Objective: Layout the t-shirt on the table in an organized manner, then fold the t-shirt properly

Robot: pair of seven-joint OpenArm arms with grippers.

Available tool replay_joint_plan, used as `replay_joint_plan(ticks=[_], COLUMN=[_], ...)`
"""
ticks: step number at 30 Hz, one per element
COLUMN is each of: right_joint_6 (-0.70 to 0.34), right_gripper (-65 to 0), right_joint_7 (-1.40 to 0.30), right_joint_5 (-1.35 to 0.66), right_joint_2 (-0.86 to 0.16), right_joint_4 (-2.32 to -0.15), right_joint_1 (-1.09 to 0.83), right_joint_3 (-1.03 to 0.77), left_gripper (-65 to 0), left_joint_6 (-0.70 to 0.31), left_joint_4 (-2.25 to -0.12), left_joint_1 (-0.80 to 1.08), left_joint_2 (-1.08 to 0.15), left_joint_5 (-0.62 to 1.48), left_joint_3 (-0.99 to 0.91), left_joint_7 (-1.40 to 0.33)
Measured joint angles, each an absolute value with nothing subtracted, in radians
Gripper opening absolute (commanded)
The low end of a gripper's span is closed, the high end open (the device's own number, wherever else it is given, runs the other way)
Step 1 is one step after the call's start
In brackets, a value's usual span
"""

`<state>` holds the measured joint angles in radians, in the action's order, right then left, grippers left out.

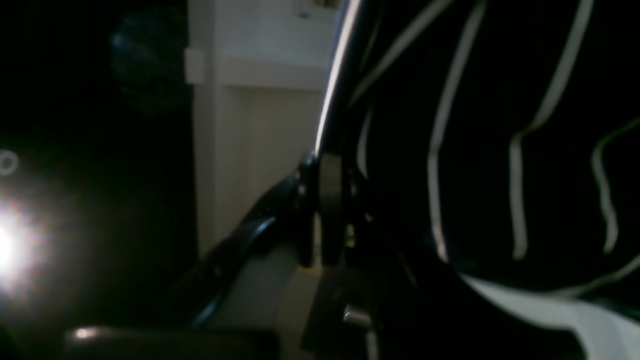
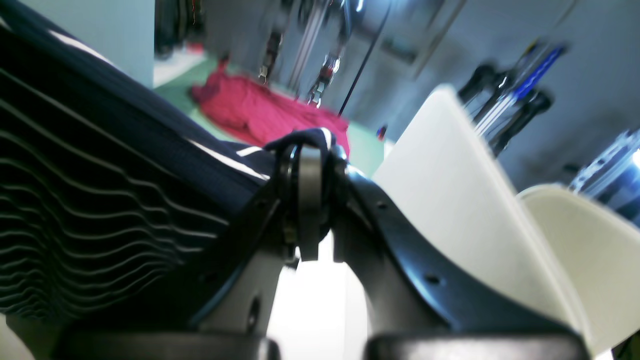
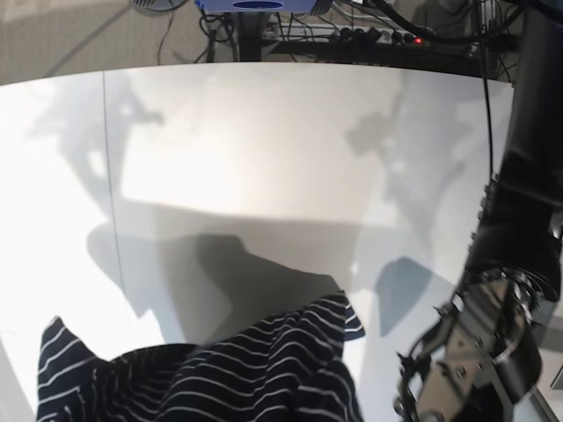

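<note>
The dark t-shirt [image 3: 246, 369] with thin white stripes hangs lifted over the near part of the white table [image 3: 264, 158] and casts a shadow on it. In the right wrist view my right gripper [image 2: 307, 150] is shut on a bunched edge of the t-shirt [image 2: 100, 175], which stretches away to the left. The left wrist view is dark: my left gripper [image 1: 330, 185] is shut, with striped t-shirt cloth [image 1: 475, 150] pressed against it and a taut edge rising from its tips. Only the left arm [image 3: 501, 334] shows in the base view, at the right edge; both grippers are out of that view.
A thin seam [image 3: 110, 176] runs down the table's left part. Cables and a power strip [image 3: 378, 35] lie beyond the far edge. In the right wrist view a red cloth [image 2: 265, 112] lies on green ground, and white curved panels [image 2: 440, 190] stand at the right.
</note>
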<state>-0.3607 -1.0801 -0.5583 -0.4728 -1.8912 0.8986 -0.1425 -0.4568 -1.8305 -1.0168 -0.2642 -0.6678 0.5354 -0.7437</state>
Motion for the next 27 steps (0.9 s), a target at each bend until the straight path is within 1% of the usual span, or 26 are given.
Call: replay_joint_plan(ticks=[9,11,14,17,20,22,27], right_joint_6=[-0.362,-0.353,-0.339,-0.348,-0.348,-0.345,-0.343], right_gripper=[-64.8,-64.8,-64.8,-64.8,-64.8,-64.8,-64.8], right_joint_7=[-1.077,-1.079,-1.091,-1.068,-1.071,-1.085,-1.063], right_joint_5=[-0.568,-0.488,-0.464,-0.496,-0.493,-0.479,-0.492], right_joint_2=[-0.487,-0.498,-0.522,-0.510,-0.505,-0.507,-0.502], right_joint_4=[-1.777,-1.752,-1.700,-1.655,-1.616,-1.608,-1.610], right_joint_1=[1.043,1.069,1.123,1.186,1.216,1.215,1.127], right_joint_3=[-0.142,-0.142,-0.117,-0.056,-0.007,-0.004,-0.006], left_gripper=[-65.0,-65.0,-65.0,-65.0,-65.0,-65.0,-65.0], left_joint_6=[-0.457,-0.448,-0.445,-0.445,-0.446,-0.446,-0.442], left_joint_4=[-1.698,-1.658,-1.589,-1.539,-1.534,-1.542,-1.590], left_joint_1=[-1.167,-1.193,-1.232,-1.274,-1.267,-1.258,-1.167], left_joint_2=[-0.282,-0.292,-0.327,-0.300,-0.299,-0.308,-0.314], left_joint_5=[-0.654,-0.717,-0.727,-0.719,-0.711,-0.712,-0.726], left_joint_3=[0.542,0.539,0.517,0.527,0.527,0.523,0.517], left_joint_7=[-0.719,-0.788,-0.721,-0.688,-0.686,-0.696,-0.693])
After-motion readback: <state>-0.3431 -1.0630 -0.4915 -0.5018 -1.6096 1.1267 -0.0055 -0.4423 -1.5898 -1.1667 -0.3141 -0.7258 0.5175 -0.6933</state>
